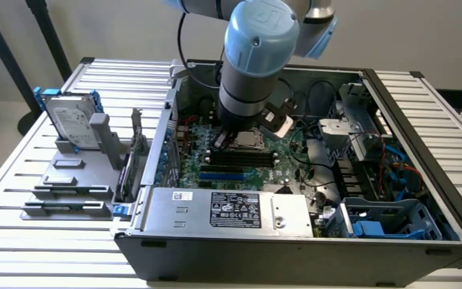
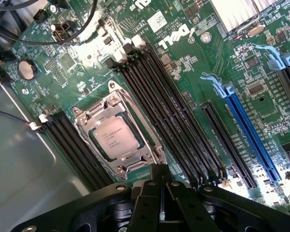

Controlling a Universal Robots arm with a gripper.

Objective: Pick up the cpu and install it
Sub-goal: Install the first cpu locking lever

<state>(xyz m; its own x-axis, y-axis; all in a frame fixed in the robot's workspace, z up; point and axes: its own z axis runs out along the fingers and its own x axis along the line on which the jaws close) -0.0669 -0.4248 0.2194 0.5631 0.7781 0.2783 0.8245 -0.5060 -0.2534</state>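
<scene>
Exterior view: arm (image 1: 251, 66) reaches down into the open PC case (image 1: 295, 247) lying on the slatted bench (image 1: 22, 198). Its wrist hangs over the motherboard (image 1: 239, 168), right above the socket area; the cpu (image 1: 251, 139) shows as a silver patch just under the wrist. To the exterior view's left, outside the case, a grey fixture (image 1: 67, 186) holds a silver hard drive (image 1: 72, 120) in a blue frame, standing upright. The power supply (image 1: 231, 211) sits along the near edge of the case. The blue drive cage (image 1: 384, 226) sits at the exterior view's right.

Wrist view: gripper (image 2: 162, 205) has its jaws pressed together with nothing between them. The cpu (image 2: 115, 140) sits flat in the socket frame (image 2: 118, 137), silver top up, print facing the camera. The black fingertips sit just beside the socket frame's edge, apart from the chip. Black RAM slots (image 2: 169, 121) run alongside the socket, more of them on its other side. A blue PCIe slot (image 2: 246, 130) lies further off. A coin cell (image 2: 26, 69) is near the board edge.
</scene>
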